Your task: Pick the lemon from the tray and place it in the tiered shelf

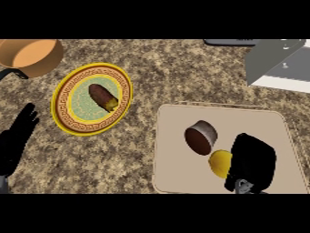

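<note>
The yellow lemon point(219, 163) lies on the beige tray point(177, 123) at the lower right, partly hidden. My right hand point(252, 160) is down over the tray, right against the lemon's right side; its fingers point downward and are hidden, so contact cannot be judged. A brown round object point(202, 136) sits on the tray just up-left of the lemon. The grey tiered shelf point(285, 63) stands at the upper right. My left hand point(13, 136) rests open at the left edge, fingers up.
A yellow patterned plate point(68, 102) holding a dark brown food item point(103, 97) lies left of centre. A copper saucepan point(30, 57) stands in the upper left corner. Speckled granite counter point(184, 77) lies between the plate, tray and shelf.
</note>
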Controlling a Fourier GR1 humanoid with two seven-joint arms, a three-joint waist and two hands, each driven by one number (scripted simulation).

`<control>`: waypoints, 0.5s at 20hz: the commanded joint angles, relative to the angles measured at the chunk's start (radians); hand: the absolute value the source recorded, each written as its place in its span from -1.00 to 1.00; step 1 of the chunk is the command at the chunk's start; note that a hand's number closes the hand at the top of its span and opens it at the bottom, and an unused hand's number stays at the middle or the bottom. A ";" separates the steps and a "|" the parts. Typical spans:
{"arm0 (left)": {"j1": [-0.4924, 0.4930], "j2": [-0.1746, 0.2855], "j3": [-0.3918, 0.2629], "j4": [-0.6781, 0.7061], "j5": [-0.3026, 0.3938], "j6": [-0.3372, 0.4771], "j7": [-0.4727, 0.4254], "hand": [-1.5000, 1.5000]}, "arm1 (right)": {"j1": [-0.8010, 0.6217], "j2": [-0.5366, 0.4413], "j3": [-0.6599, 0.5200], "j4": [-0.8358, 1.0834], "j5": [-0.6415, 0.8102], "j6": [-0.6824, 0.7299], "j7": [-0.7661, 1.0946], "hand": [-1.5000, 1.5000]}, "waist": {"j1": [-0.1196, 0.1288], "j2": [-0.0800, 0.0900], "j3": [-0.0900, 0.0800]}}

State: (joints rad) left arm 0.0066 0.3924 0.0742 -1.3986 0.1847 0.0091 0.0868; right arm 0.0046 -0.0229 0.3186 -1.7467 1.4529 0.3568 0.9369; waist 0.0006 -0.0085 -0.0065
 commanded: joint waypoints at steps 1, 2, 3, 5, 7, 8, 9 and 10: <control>0.004 -0.019 0.014 0.015 -0.031 -0.003 -0.022 0.00 | -0.014 -0.010 0.032 -0.017 0.065 -0.007 0.033 1.00 | 0.000 0.008 0.006; 0.028 -0.041 -0.013 -0.084 -0.030 0.023 0.043 0.00 | -0.017 -0.040 0.010 -0.076 0.053 0.021 0.008 1.00 | 0.001 0.007 0.007; 0.024 -0.019 0.018 -0.011 -0.014 -0.022 -0.013 0.00 | -0.035 0.021 0.081 -0.071 0.102 0.014 0.073 1.00 | 0.001 0.007 0.006; 0.015 -0.024 0.030 0.070 -0.024 -0.043 -0.080 0.00 | -0.022 0.021 0.104 -0.142 0.138 0.043 0.078 1.00 | -0.002 0.008 0.006; 0.010 -0.035 0.003 -0.009 -0.036 0.007 -0.001 0.00 | -0.024 -0.157 -0.026 -0.217 -0.072 -0.007 -0.246 1.00 | -0.007 0.006 0.008; 0.018 -0.017 0.034 0.023 -0.008 -0.026 -0.043 0.00 | -0.025 -0.198 -0.040 -0.230 -0.140 -0.043 -0.352 1.00 | -0.007 0.007 0.008; 0.030 -0.021 0.013 -0.001 -0.026 -0.020 -0.040 0.00 | -0.025 -0.228 -0.056 -0.254 -0.201 -0.043 -0.429 1.00 | -0.007 0.005 0.010; 0.012 -0.016 0.027 0.001 -0.016 -0.011 -0.016 0.00 | -0.020 -0.232 -0.039 -0.270 -0.255 -0.063 -0.503 1.00 | -0.009 0.005 0.013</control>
State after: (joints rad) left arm 0.0261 0.3746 0.0954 -1.3887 0.1669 -0.0102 0.0564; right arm -0.0097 -0.1621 0.3098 -1.9451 1.3568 0.3375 0.6717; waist -0.0051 -0.0028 0.0020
